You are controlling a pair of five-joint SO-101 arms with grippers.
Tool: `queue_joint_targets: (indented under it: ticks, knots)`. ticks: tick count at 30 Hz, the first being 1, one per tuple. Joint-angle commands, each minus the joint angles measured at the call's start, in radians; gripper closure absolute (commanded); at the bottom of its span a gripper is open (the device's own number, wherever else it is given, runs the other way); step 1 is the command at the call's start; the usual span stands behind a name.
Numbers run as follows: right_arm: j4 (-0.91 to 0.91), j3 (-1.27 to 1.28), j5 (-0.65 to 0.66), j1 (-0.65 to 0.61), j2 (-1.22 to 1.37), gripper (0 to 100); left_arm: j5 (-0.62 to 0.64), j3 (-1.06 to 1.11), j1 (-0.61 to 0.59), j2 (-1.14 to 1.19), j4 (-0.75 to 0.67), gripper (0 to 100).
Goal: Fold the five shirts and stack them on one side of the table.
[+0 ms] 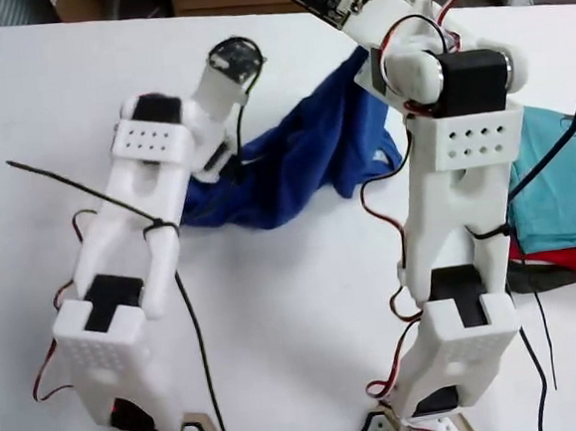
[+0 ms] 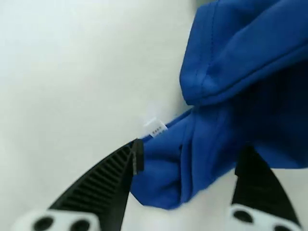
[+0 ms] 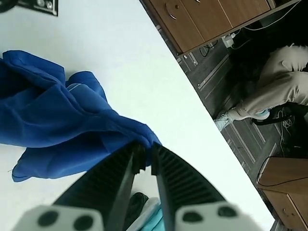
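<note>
The high view looks steeply down on the white table (image 1: 294,295) from above the robot's side, far enough off to take in the whole blue shirt (image 1: 303,154). The left wrist view looks out between the fingers of the left gripper (image 2: 191,156), very near the cloth and tabletop. The right wrist view sits higher behind the right gripper (image 3: 147,154), facing across the table's edge to the floor (image 3: 250,134) and cabinets (image 3: 207,19). All three views share the shirt.

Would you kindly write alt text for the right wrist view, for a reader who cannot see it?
The right pincer is shut on a fold of the blue shirt, over the white table. Wooden cabinets stand beyond.
</note>
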Motion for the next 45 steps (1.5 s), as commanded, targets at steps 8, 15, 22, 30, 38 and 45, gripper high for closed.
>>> queue_joint_targets:
  ticks: [8,15,22,30,38,45]
  knots:
    - [0.002,0.052,-0.002,-0.001,-0.056,97.9,-0.311,0.084,0.038,-0.009,-0.279,68]
    - [0.001,0.052,-0.002,-0.001,-0.058,97.9,-0.308,0.084,0.081,0.034,-0.307,68]
    - [-0.001,0.051,0.0,0.001,-0.058,97.9,-0.308,0.03,0.072,0.204,-0.368,68]
    - [-0.001,0.051,0.0,0.002,-0.058,97.9,-0.308,-0.216,0.072,0.296,-0.305,74]
    - [-0.005,0.051,0.0,0.002,-0.054,97.9,-0.308,-0.325,0.072,0.305,-0.203,74]
    - [-0.007,0.051,0.0,0.002,-0.056,97.9,-0.308,-0.348,0.08,0.391,-0.239,74]
